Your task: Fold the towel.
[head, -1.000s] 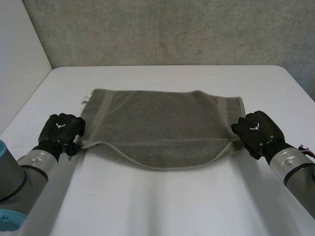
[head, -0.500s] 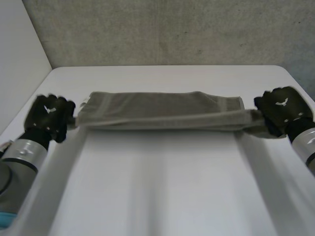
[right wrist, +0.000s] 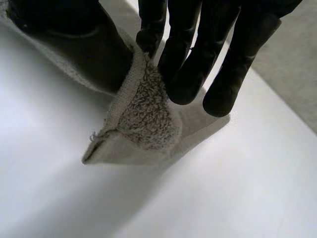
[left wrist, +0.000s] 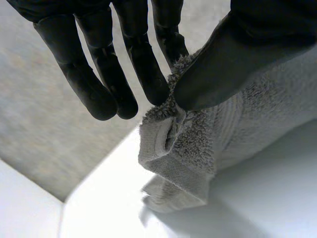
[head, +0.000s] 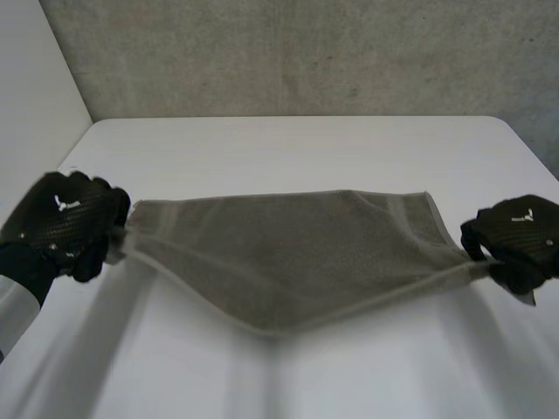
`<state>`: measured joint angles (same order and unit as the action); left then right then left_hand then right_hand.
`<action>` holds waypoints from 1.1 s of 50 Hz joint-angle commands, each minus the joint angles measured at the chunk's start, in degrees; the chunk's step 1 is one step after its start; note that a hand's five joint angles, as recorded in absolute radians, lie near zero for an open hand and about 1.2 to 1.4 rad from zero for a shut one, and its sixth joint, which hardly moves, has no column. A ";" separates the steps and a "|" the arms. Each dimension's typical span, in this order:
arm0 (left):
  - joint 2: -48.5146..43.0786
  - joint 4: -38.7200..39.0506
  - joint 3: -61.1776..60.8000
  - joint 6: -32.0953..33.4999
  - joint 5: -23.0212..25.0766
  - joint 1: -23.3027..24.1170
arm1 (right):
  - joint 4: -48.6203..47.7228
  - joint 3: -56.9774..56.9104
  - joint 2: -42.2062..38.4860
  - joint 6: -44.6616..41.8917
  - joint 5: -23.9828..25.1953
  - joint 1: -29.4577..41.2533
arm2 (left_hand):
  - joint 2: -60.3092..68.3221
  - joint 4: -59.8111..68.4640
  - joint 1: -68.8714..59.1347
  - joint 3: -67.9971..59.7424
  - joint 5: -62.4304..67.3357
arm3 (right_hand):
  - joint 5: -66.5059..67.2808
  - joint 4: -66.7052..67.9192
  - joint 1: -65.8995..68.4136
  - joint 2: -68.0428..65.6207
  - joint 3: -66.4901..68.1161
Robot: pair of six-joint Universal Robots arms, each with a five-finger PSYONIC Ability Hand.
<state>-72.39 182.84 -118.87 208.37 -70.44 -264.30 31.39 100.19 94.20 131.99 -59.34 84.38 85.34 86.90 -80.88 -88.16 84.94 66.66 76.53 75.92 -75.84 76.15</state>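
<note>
Grey towel (head: 297,253) stretched between both hands, middle sagging toward the white counter (head: 288,148). Left hand (head: 65,223) fingers pinch one corner against the thumb. Right hand (head: 517,240) pinches the opposite corner likewise.

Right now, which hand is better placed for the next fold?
Neither clearly: the left hand and right hand each pinch one end of the towel, which sags between them, so probably both move together.
</note>
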 commanded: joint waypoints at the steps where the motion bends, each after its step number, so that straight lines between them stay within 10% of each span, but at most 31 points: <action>1: -2.67 -3.28 0.40 5.29 3.64 -3.06 | 0.53 0.97 -1.64 -5.34 4.84 -3.08 | -5.34 -6.90 0.88 8.16 -14.94 | 3.34 3.47 4.08 -4.16 3.85; 8: -15.91 3.83 6.18 7.23 4.00 -3.51 | -8.54 -3.86 -10.70 2.31 4.68 -1.85 | -5.34 -6.90 0.88 8.16 -14.94 | 3.34 3.47 4.08 -4.16 3.85; 18: -37.60 5.69 22.60 7.23 2.25 0.62 | -16.26 -20.88 -29.56 6.96 -11.29 9.48 | -5.34 -6.90 0.88 8.16 -14.94 | 3.34 3.47 4.08 -4.16 3.85; 29: -58.37 5.69 44.93 4.16 -6.20 3.96 | -19.52 -36.27 -44.88 11.17 -17.03 13.62 | -5.34 -6.90 0.88 8.16 -14.94 | 3.34 3.47 4.08 -4.16 3.85; 55: -76.66 5.69 71.06 3.36 -8.48 7.48 | -20.14 -63.28 -64.75 13.20 -23.45 17.58 | -11.82 -13.38 7.35 14.64 -21.42 | 3.34 3.47 4.08 -4.16 3.85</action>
<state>-147.03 188.54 -50.29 211.77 -77.66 -256.98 11.18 40.40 31.91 145.22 -82.05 101.58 86.14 86.74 -81.00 -88.18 86.78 66.67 76.54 75.93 -75.92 76.15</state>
